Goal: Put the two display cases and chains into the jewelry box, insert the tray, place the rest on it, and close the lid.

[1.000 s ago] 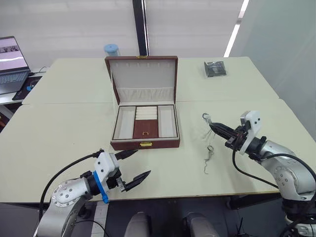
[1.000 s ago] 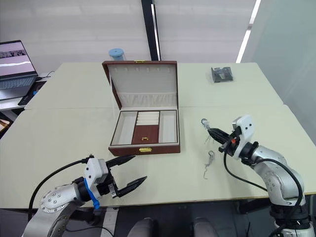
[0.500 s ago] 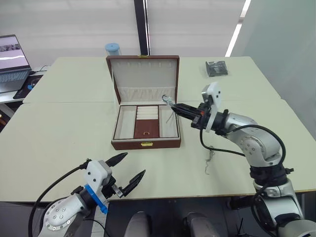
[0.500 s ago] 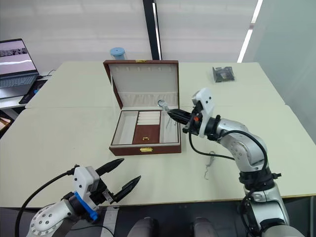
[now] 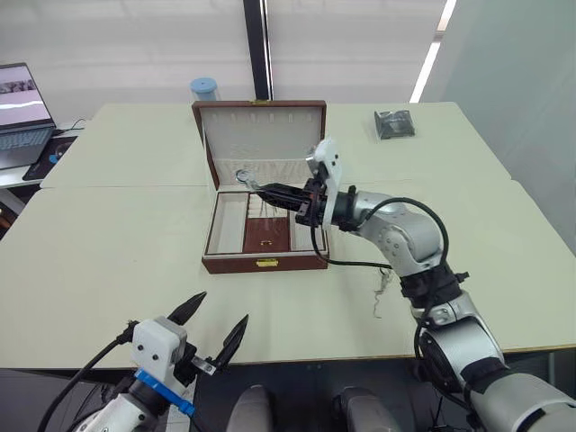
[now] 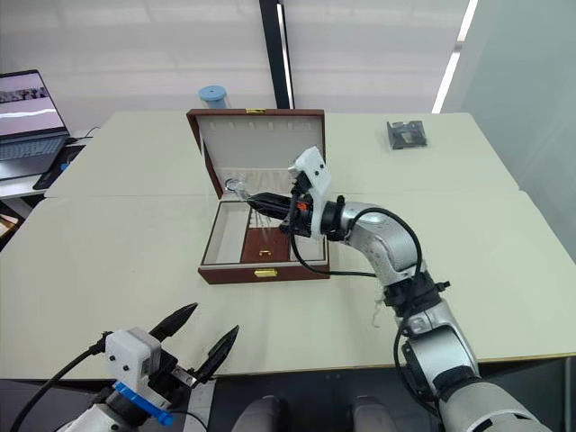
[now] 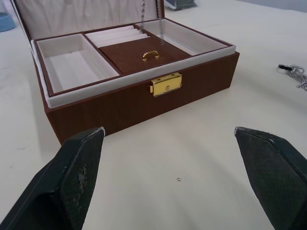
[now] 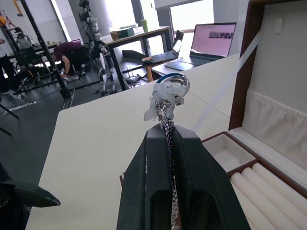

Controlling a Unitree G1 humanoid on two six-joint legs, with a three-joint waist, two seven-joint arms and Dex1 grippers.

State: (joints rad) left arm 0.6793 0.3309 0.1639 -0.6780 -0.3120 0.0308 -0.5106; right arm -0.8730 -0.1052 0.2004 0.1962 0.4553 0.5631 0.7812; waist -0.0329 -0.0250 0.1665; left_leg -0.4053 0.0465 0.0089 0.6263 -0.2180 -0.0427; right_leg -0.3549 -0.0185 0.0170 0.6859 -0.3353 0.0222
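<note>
Chains: head view shows one chain (image 5: pixel 256 191) pinched in the right gripper (image 5: pixel 270 191), dangling over the tray (image 5: pixel 266 233) seated in the jewelry box (image 5: pixel 265 261); another lies on the table (image 5: pixel 381 293) to its right. Right wrist view: fingers clenched on it. Left wrist view: left gripper (image 7: pixel 175 189) spread, empty. Next: lower, release

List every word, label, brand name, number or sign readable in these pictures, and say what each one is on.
No text can be read in these pictures.
Laptop: its screen shows images and perhaps text, too small to read.
Dark packet: any printing on it is too small to make out.
Jewelry box: its gold clasp bears no lettering.
Chain in the right gripper: its clasp carries no legible mark.
</note>
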